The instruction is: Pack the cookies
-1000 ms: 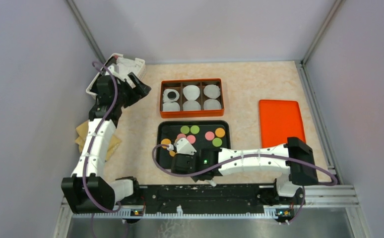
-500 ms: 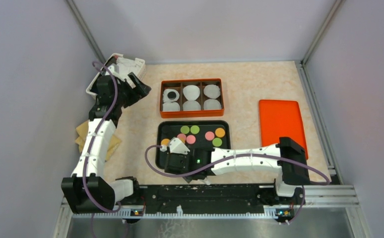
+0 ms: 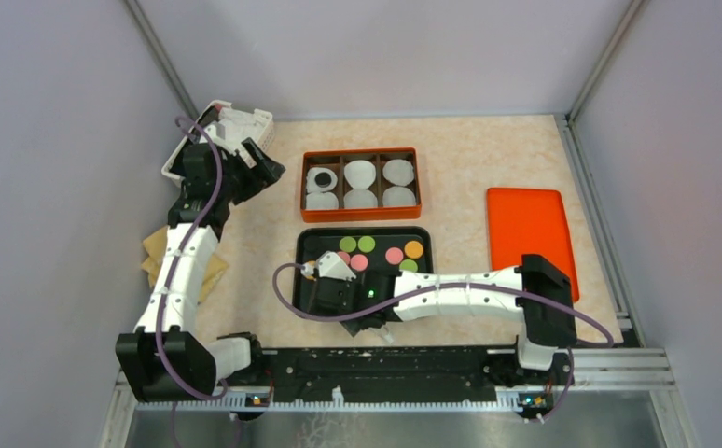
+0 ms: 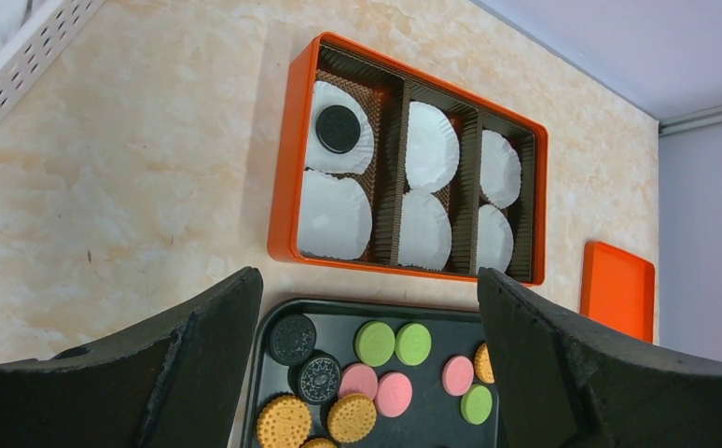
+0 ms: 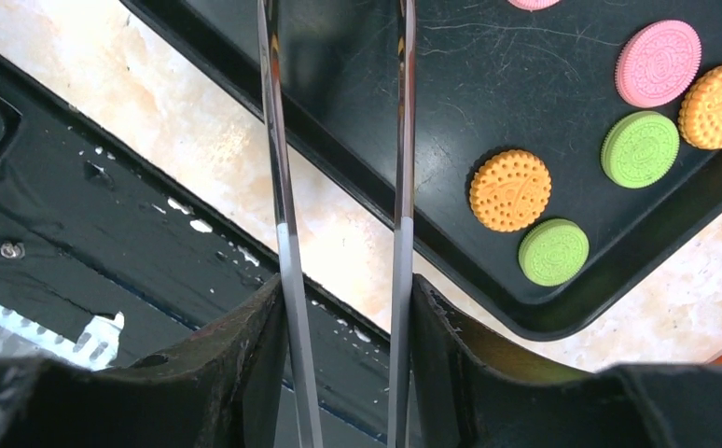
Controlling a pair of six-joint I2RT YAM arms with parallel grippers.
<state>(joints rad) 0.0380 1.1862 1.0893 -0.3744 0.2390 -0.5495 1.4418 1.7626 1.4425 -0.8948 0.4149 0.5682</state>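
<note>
Several cookies lie on the black tray [image 3: 301,245]: black [image 4: 293,338], green [image 4: 375,343], pink [image 4: 394,394] and orange [image 4: 284,422]. One black cookie [image 4: 339,128] sits on a white liner in the orange box [image 4: 287,177]. My right gripper [image 5: 343,308] is shut on metal tongs [image 5: 283,187], whose two blades stand apart over the tray's near left part. An orange cookie [image 5: 510,190] and a green cookie [image 5: 553,252] lie to their right. The tong tips are out of view. My left gripper [image 4: 367,280] is open and empty, high above the back left [image 3: 269,166].
The orange box [image 3: 361,152] holds several white paper liners behind the tray. An orange lid [image 3: 525,233] lies at the right. A white basket [image 3: 236,121] stands at the back left corner. The black base rail [image 5: 77,215] runs close along the tray's near edge.
My right gripper with the tongs has moved left along the tray's near edge. The left arm has not moved.
</note>
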